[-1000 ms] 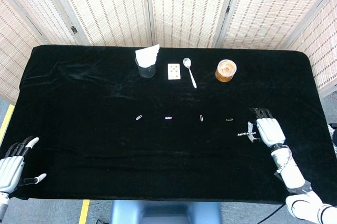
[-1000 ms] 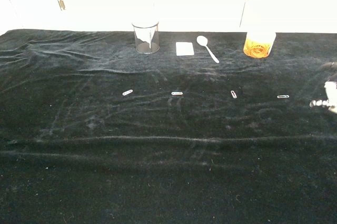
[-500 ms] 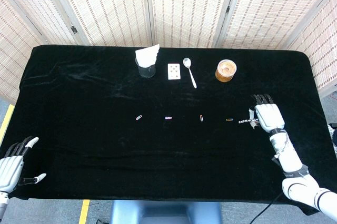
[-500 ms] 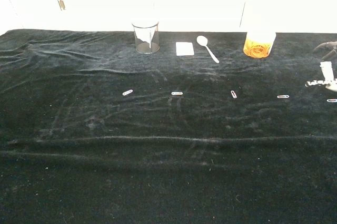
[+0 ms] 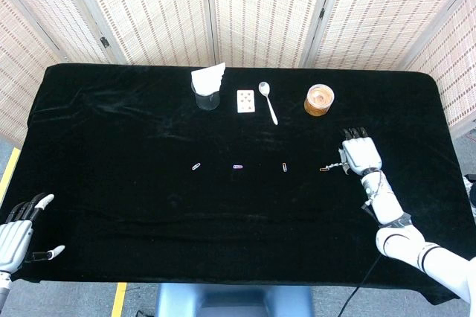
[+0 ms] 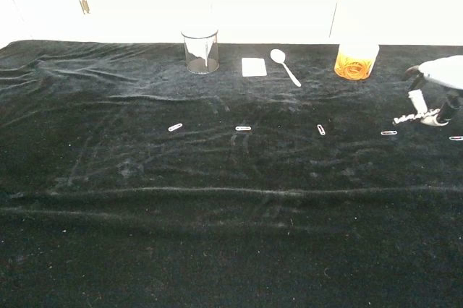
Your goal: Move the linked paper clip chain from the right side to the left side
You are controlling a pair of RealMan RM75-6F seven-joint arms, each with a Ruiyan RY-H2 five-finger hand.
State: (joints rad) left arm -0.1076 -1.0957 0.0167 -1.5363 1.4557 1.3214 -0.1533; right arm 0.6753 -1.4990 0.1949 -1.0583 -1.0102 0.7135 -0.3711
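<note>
The right hand point(image 5: 360, 155) pinches the short silvery linked paper clip chain point(image 6: 414, 116) above the black-clothed bench point(image 5: 134, 183) at three o'clock; the left hand point(image 5: 16, 235) rests open at eight o'clock.

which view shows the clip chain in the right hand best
The chest view: the paper clip chain stands out as a pale string hanging off the right hand, above the cloth. In the head view the chain is only a thin line beside the hand.

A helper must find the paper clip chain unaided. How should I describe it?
On the black table, look to its right side, at the robot's right hand. The linked paper clip chain hangs from that hand, several clips joined, unlike the single clips lying in a row.
</note>
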